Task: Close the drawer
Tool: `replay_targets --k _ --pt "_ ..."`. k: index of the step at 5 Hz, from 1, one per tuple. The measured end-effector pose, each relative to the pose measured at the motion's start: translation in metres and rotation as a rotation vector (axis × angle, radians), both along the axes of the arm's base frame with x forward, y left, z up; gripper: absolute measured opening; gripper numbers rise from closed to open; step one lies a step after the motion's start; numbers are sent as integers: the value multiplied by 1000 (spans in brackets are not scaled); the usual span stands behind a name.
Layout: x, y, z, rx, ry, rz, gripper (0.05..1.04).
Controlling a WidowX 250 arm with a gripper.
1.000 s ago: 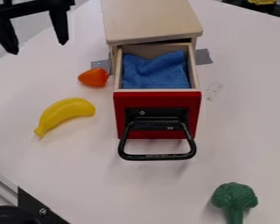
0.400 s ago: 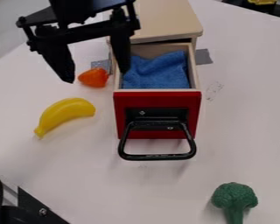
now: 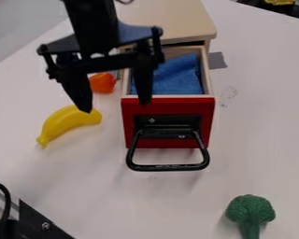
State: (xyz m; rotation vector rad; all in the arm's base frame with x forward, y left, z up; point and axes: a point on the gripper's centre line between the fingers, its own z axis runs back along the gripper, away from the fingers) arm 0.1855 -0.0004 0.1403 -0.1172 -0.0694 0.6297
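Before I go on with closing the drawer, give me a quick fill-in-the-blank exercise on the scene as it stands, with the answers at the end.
The drawer with the red front is standing ____, not closed.
The cloth inside it is ____ in colour.
The two fingers of the gripper are spread ____, not pressed together.
The yellow toy fruit on the table is a ____.

Missing words: open; blue; apart; banana.
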Motion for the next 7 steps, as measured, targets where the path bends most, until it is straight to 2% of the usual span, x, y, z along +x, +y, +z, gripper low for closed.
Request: replay_targets --k 1,2,3,4,6,7 --pt "6 7 -7 25 -22 30 994" --pt "7 14 -4 28 -49 69 994" --pt "7 37 16 -1 -137 170 994" --pt "11 42 24 -71 -158 185 994" --pt "18 1 -1 -5 -101 25 993" --pt "23 -1 -10 12 -85 12 994"
